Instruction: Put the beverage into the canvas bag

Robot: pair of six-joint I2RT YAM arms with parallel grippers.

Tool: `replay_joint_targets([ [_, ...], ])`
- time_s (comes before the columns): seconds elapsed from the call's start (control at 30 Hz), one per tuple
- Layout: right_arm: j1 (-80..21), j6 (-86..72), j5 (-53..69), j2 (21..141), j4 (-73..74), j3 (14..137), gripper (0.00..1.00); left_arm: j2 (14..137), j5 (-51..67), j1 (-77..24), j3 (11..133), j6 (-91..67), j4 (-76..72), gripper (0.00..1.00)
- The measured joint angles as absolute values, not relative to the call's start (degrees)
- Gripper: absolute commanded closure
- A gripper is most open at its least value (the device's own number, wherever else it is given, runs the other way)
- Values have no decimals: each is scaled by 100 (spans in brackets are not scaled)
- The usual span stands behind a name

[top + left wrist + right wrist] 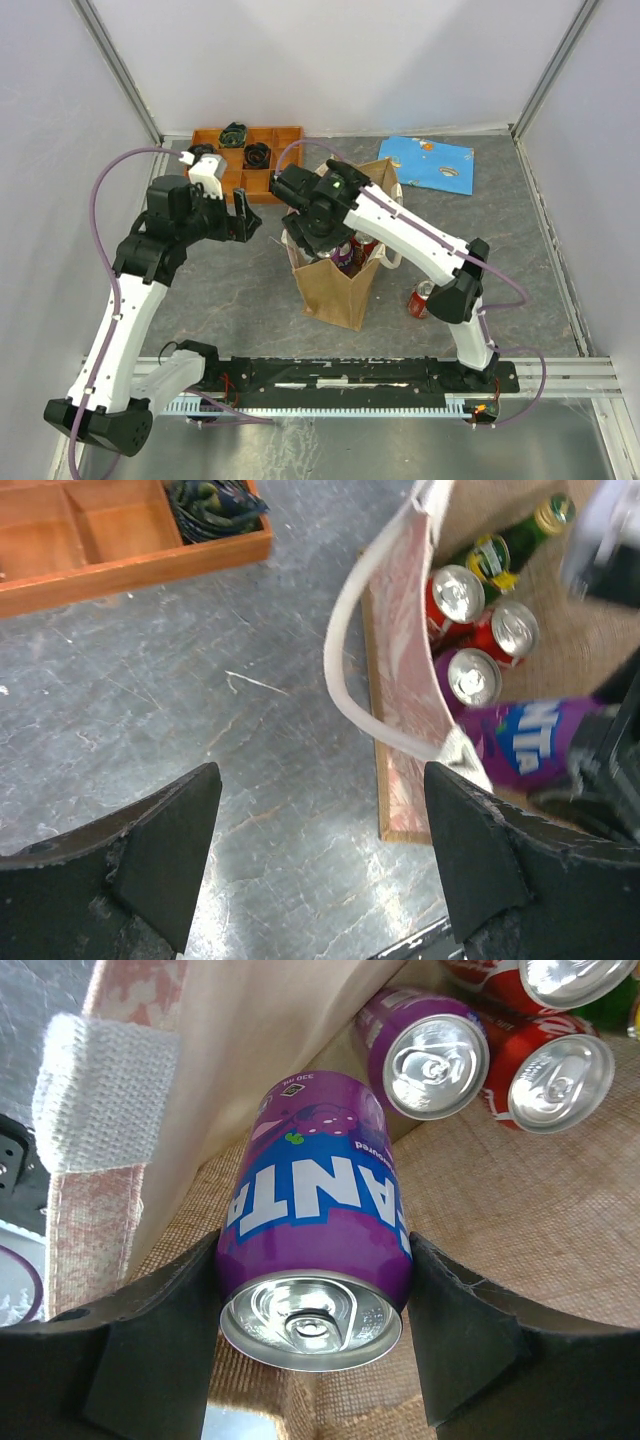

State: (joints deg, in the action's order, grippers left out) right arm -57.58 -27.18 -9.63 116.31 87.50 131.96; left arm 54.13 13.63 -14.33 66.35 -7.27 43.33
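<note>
Between our right gripper [312, 1265] fingers: purple Fanta can [318, 1190], clamped, already inside the canvas bag [520, 1210].
We hold the can tilted, top toward the wrist, base pointing at the bag floor. Just ahead of the fingers sit a second purple can [428, 1052] and red cans [550, 1075]. Left gripper [320, 820] has its jaws wide apart and empty over the table [200, 700], with the bag's white handle [345, 680] just to its right. Risks, our call: letting go this high drops the can onto those ahead, so it rolls or dents. On pulling out, a finger could catch the soft bag wall or handle beside it and drag or tip the bag.
</note>
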Motion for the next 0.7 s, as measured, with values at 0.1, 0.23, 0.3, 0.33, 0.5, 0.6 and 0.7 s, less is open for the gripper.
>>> replay_joint_targets([
  [0.1, -5881, -2722, -937, 11701, 8729, 13010, 100, 5505, 1306, -1212, 6713, -814, 4228, 12],
  [0.23, -5946, -2740, -882, 11714, 8602, 12545, 100, 5577, 1214, -976, 6713, -893, 4160, 12],
  [0.3, -5953, -2744, -834, 11743, 8525, 12328, 100, 5605, 1184, -884, 6713, -908, 4139, 12],
  [0.33, -5953, -2751, -805, 11764, 8479, 12252, 100, 5616, 1168, -858, 6713, -910, 4136, 12],
  [0.5, -5933, -2770, -755, 11824, 8101, 11931, 100, 5638, 1100, -810, 6713, -913, 4134, 12],
  [0.6, -5913, -2788, -744, 11826, 7850, 11695, 100, 5638, 1096, -810, 6713, -913, 4134, 12],
  [0.7, -5865, -2847, -701, 11826, 7568, 11349, 100, 5638, 1087, -810, 6713, -913, 4134, 12],
])
